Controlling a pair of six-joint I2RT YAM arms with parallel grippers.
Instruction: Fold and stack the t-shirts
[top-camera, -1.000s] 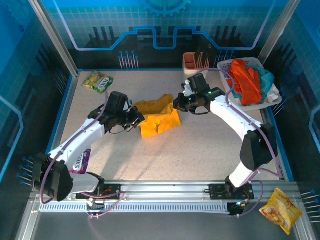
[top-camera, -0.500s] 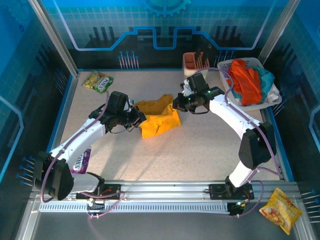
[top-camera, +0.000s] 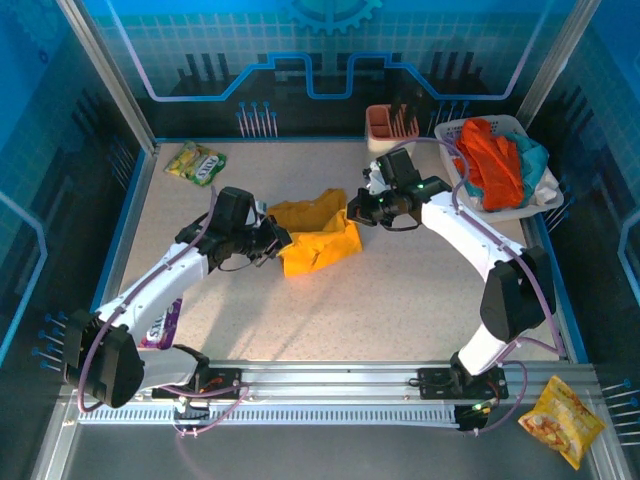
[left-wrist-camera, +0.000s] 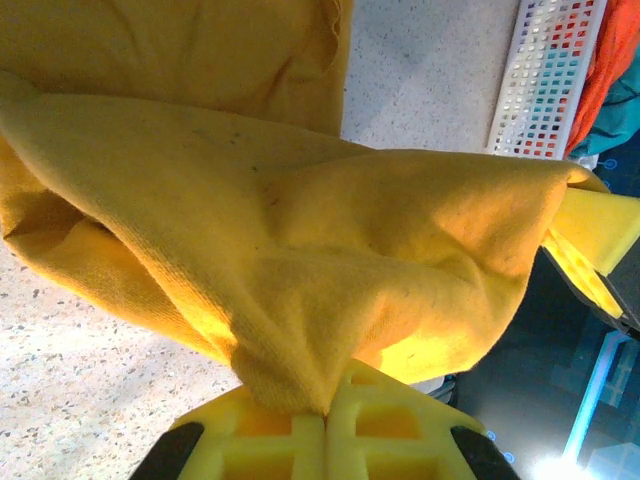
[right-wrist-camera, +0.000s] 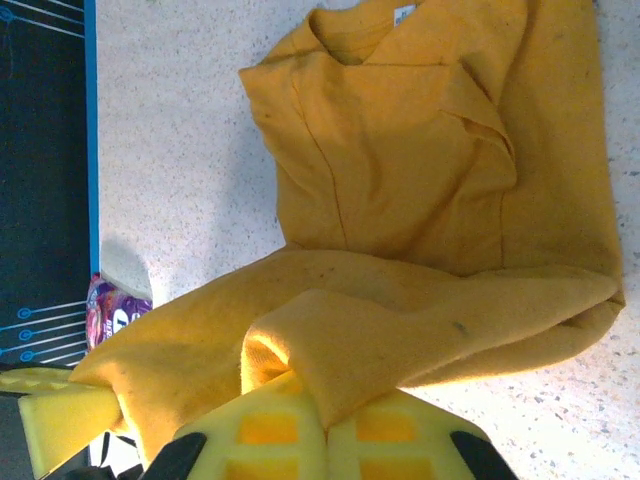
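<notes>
The mustard-yellow t-shirt lies rumpled and partly doubled over on the worktop, well left of the white basket holding the orange-red tee and teal tee. The left gripper has its fingers clamped on a bunched edge on the side far from the basket; the right gripper pinches a fold nearer the basket. I'd worry about those 2 thick pinches: if the arms pull unevenly, 1 layer could slip free or the cloth twist, leaving a crooked fold and a sloppy stack.
</notes>
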